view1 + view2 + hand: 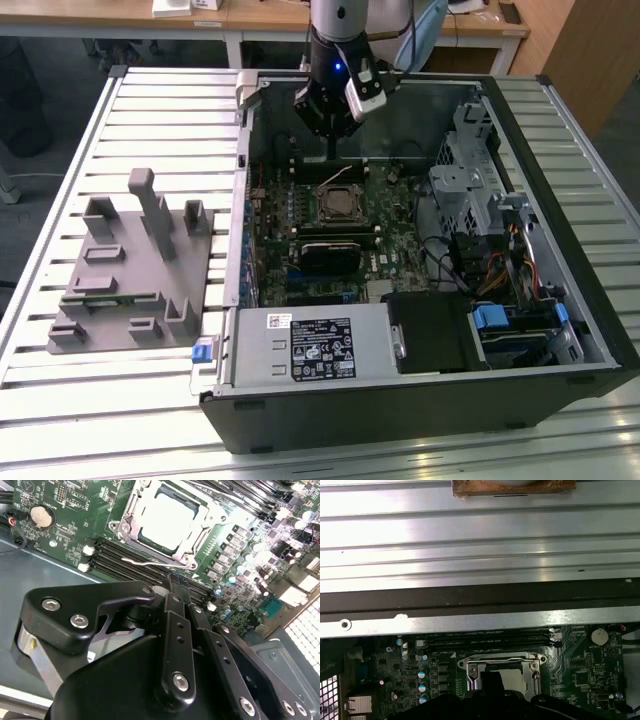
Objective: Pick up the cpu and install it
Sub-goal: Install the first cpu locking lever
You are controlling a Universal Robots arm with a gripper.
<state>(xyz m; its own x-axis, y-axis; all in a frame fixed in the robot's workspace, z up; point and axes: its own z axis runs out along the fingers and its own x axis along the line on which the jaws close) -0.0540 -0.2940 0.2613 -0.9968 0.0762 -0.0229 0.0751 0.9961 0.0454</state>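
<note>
Shiny silver metal cpu; ribbed brushed-metal table.

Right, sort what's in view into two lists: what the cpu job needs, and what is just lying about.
Needed for the job:
cpu, lying in its socket
socket frame
gripper, above the motherboard

Just lying about:
grey fixture block on the slatted table
memory slots
drive cage

One cpu, one computer case, one gray fixture
</note>
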